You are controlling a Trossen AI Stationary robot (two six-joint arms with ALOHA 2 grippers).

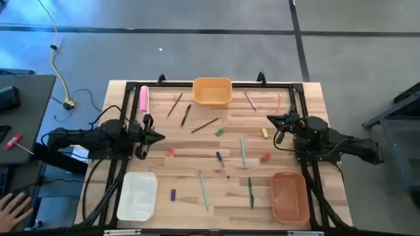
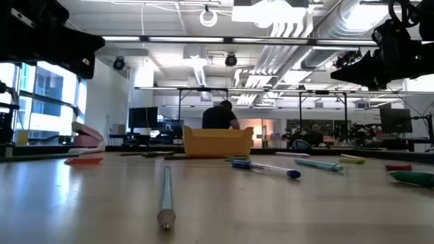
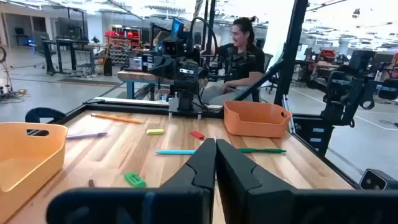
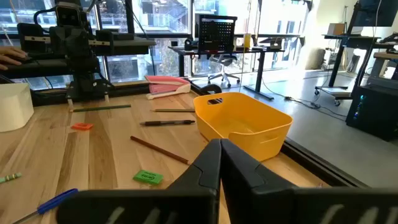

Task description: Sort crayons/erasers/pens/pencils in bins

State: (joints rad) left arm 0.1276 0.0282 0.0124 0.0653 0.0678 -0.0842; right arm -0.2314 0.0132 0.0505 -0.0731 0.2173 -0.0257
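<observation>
A: Both pincers, left pincer (image 1: 157,137) and right pincer (image 1: 270,118), are fully closed, holding nothing.

B: Pens (image 1: 242,151) and pencils (image 1: 204,125) lie scattered below the yellow-orange bin (image 1: 212,92); risk: closed tips nudge them away.

Both arms hover well above the table, left gripper (image 1: 159,137) and right gripper (image 1: 270,118) fingers closed.
</observation>
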